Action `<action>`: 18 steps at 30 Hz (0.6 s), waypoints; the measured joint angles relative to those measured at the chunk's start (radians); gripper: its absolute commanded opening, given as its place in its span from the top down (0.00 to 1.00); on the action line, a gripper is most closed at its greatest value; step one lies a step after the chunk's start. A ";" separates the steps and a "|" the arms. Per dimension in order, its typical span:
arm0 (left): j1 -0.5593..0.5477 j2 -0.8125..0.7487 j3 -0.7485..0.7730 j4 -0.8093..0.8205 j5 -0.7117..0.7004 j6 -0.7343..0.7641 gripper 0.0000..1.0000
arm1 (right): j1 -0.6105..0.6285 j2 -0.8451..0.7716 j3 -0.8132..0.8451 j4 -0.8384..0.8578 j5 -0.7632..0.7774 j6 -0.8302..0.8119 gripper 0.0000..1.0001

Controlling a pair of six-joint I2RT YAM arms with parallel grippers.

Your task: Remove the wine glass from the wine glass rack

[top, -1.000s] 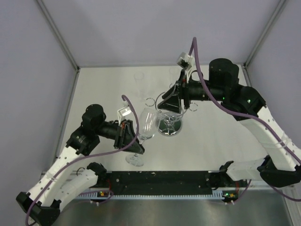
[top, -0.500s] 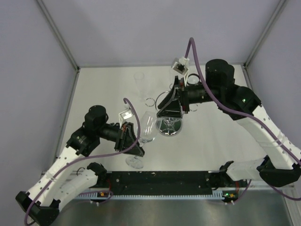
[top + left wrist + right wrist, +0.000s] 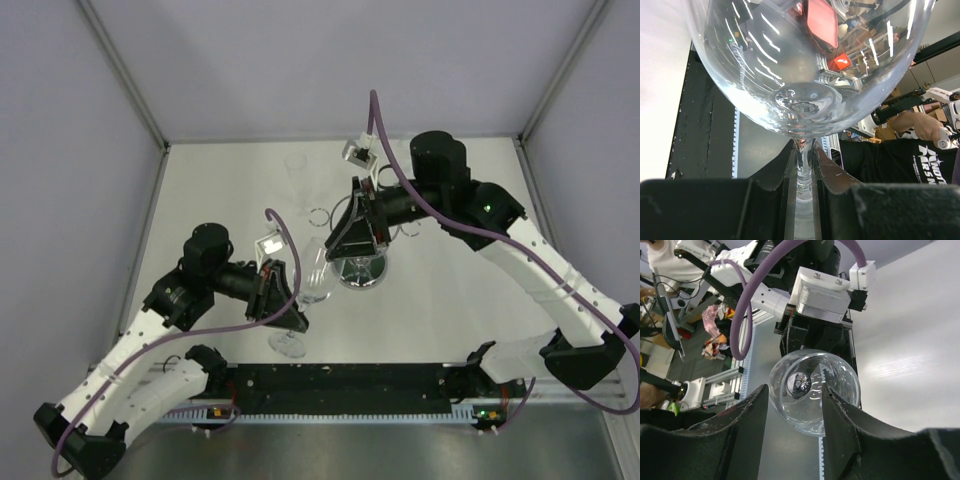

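A clear wine glass (image 3: 314, 272) is held tilted, its bowl toward the rack and its foot (image 3: 287, 343) toward the near edge. My left gripper (image 3: 287, 303) is shut on its stem; in the left wrist view the stem (image 3: 804, 172) runs between the fingers (image 3: 785, 170) under the bowl (image 3: 805, 65). The chrome wine glass rack (image 3: 362, 270) stands just right of the bowl, with ring loops (image 3: 318, 215) around it. My right gripper (image 3: 350, 235) hovers over the rack, open and empty. In the right wrist view the glass bowl (image 3: 812, 390) shows beyond its gripper (image 3: 794, 402).
Another clear glass (image 3: 297, 172) stands faintly visible at the back of the white table (image 3: 220, 190). Grey walls enclose the table on three sides. A black rail (image 3: 340, 382) runs along the near edge between the arm bases.
My right arm has swung left and lowered its gripper over the rack toward the glass bowl. My left gripper still holds the stem and has barely moved.
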 measured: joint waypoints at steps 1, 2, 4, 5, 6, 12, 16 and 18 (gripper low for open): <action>-0.001 0.000 0.000 -0.001 -0.001 0.001 1.00 | 0.000 0.000 -0.001 0.002 -0.012 0.000 0.59; -0.002 0.000 0.000 -0.003 -0.001 0.002 1.00 | 0.000 0.000 -0.001 0.003 -0.022 0.000 0.61; -0.005 0.000 0.000 -0.008 -0.004 0.007 1.00 | 0.000 0.000 -0.002 0.007 -0.043 0.001 0.68; -0.006 0.002 0.000 -0.011 -0.006 0.013 1.00 | 0.000 0.000 -0.002 0.009 -0.051 0.003 0.71; -0.006 0.006 0.001 -0.016 -0.008 0.016 1.00 | 0.000 0.000 -0.002 0.010 -0.058 0.003 0.72; -0.010 0.035 0.011 -0.031 -0.011 0.041 1.00 | -0.005 0.004 -0.002 0.010 -0.101 0.006 0.73; -0.013 0.044 0.022 -0.046 -0.011 0.053 1.00 | -0.005 0.008 -0.019 0.018 -0.130 0.005 0.75; -0.015 0.048 0.025 -0.053 -0.011 0.058 1.00 | -0.005 0.008 -0.031 0.021 -0.142 0.004 0.77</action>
